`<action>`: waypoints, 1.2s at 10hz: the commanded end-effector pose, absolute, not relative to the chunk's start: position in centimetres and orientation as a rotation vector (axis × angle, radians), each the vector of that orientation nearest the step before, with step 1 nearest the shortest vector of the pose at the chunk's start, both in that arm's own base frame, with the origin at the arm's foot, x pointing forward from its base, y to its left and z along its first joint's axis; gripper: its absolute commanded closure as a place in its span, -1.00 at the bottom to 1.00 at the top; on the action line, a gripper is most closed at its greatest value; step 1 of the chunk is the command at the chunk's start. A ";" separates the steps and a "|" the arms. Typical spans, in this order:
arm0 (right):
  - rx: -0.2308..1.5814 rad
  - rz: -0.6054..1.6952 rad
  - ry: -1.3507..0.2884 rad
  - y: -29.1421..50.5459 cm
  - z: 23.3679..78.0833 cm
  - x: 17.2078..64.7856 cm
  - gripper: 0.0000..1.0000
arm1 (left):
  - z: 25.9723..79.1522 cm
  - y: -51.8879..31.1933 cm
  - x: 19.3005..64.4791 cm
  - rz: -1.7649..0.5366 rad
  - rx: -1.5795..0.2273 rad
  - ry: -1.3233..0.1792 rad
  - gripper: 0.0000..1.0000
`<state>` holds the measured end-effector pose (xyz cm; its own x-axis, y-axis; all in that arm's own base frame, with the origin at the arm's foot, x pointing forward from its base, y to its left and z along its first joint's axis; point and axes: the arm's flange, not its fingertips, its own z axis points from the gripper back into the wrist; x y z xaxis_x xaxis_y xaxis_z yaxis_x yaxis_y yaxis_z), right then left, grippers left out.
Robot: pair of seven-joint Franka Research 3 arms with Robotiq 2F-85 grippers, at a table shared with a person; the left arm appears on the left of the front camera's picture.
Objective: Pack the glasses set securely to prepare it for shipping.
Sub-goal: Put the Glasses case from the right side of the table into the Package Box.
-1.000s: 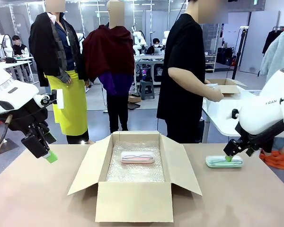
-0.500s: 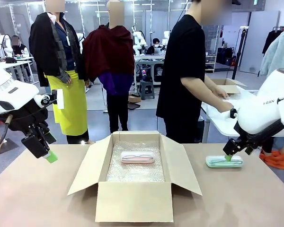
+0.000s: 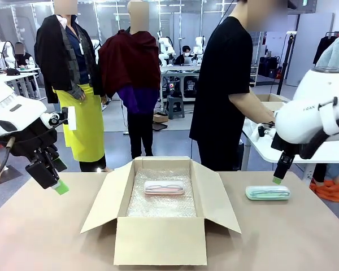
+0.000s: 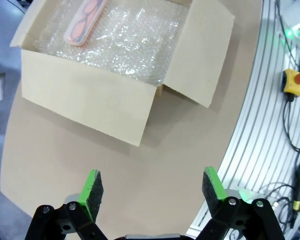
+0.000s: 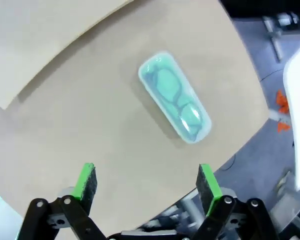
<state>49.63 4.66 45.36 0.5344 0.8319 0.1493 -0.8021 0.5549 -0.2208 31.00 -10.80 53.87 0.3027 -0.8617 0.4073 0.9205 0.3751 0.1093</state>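
Note:
The pink case [image 3: 164,188] lies on bubble wrap inside the open cardboard box [image 3: 160,240]; the left wrist view shows this pink case [image 4: 84,22] at the box's far end. The mint green case [image 3: 268,193] rests flat on the table to the right of the box, glasses visible inside the mint green case [image 5: 175,97]. My right gripper [image 3: 278,178] hangs open above and slightly right of it, holding nothing [image 5: 146,184]. My left gripper [image 3: 57,186] hovers open over the table's left side, well clear of the box [image 4: 152,190].
The box's flaps [image 3: 103,199] spread out to both sides. A person in black [image 3: 226,90] stands behind the table, hands at a white side table [image 3: 265,141] with a small box. The table's edge [image 4: 250,115] runs near my left gripper.
My right gripper has shifted a little sideways above the mint green case and left it lying on the table. The left arm has stayed still. The person has shifted slightly right.

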 end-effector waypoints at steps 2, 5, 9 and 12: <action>-0.120 1.415 -0.124 2.3 45.4 54.0 -1.00 | 53.9 -10.8 31.0 -1.182 -0.173 -0.448 -1.00; -0.107 1.566 -0.228 2.4 43.9 56.7 -1.00 | 53.9 -10.8 31.0 -1.182 -0.173 -0.448 -1.00; -0.090 1.474 -0.163 2.8 40.4 60.1 -1.00 | 53.9 -10.8 31.0 -1.182 -0.173 -0.448 -1.00; -0.025 1.481 -0.138 2.8 37.3 61.3 -1.00 | 53.9 -10.8 31.0 -1.182 -0.173 -0.448 -1.00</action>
<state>60.68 2.68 37.36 0.0677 0.9957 0.0636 -0.9894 0.0751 -0.1239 31.01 -10.80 53.87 0.3030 -0.8616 0.4072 0.9204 0.3754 0.1094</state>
